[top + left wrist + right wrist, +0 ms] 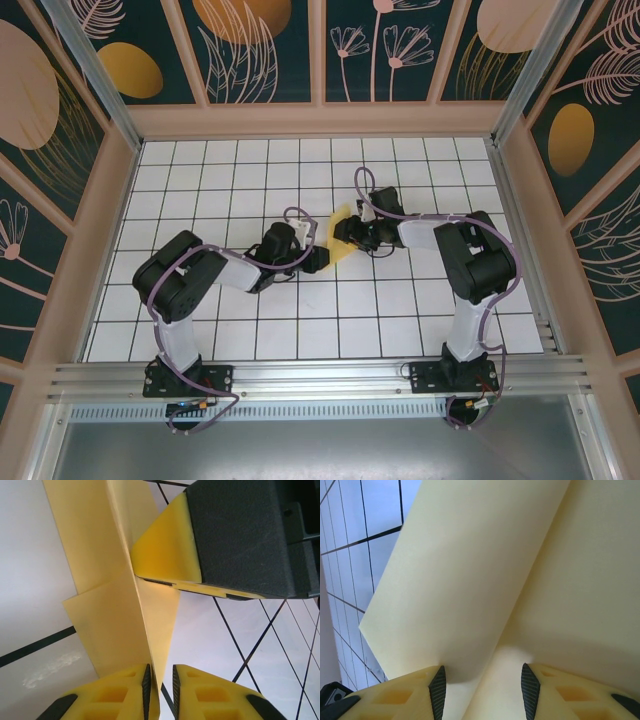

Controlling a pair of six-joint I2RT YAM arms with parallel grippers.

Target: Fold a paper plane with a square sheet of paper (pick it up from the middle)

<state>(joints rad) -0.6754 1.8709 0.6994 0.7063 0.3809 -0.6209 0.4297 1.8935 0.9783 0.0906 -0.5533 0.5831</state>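
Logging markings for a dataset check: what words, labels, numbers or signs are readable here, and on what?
None legible anywhere.
Pale yellow sheet of paper: blank.
Left hand and right hand: plain yellow fingers, no marks.
White gridded table: black lines only.
Small grey patch, lower left of the right wrist view: too small to read.
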